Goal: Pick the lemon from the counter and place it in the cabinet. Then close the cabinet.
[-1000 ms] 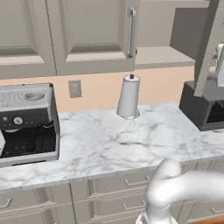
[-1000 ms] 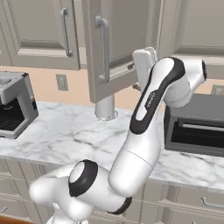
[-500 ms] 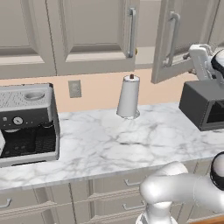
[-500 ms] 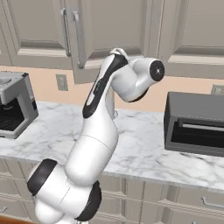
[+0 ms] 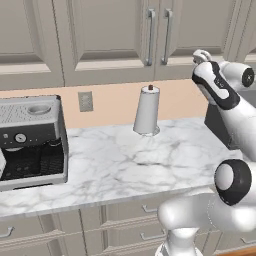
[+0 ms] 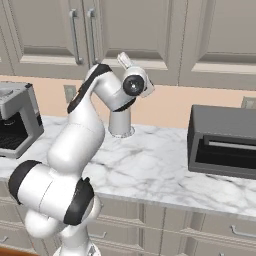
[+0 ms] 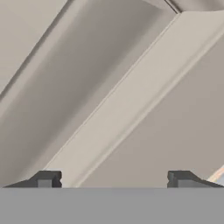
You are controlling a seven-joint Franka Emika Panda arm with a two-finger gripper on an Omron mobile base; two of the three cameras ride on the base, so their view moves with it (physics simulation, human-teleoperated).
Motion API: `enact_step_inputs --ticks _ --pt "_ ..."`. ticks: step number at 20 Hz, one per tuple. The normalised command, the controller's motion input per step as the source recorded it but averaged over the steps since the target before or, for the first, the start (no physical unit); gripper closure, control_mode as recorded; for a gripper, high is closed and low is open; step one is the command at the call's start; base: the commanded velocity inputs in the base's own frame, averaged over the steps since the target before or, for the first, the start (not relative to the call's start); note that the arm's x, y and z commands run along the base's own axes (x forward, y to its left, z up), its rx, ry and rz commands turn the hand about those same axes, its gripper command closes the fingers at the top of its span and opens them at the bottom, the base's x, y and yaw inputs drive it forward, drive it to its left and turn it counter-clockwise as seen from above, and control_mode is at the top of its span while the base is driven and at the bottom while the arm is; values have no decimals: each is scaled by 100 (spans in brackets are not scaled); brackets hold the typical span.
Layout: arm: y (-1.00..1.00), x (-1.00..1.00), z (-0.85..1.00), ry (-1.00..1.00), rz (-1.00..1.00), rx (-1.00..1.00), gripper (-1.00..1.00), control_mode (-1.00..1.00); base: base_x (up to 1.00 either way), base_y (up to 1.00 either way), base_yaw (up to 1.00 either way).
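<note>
No readable text, labels, brands or numbers anywhere. The coffee machine (image 5: 31,142) has a round dial on its front, but any marks on it are too small to make out. The cabinet (image 5: 150,37) doors, the wall outlet (image 5: 85,101) and the dark appliance (image 6: 223,141) on the counter (image 5: 140,162) are blank.

A kitchen: marble counter (image 5: 150,160), cabinet (image 5: 125,35), coffee machine (image 5: 30,140).
</note>
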Motion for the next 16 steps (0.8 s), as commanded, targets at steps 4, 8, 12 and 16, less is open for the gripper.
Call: enact_step_inputs --ticks 4,8,12,16 --pt "35 100 -27 -12 -35 -5 -100 -100 0 0 0" --pt "17 100 -26 -9 -31 -2 -100 -100 0 0 0" --pt "1 70 0 -1 -21 0 -100 -100 0 0 0" --pt "0 -56 30 24 -2 0 -100 -100 0 0 0"
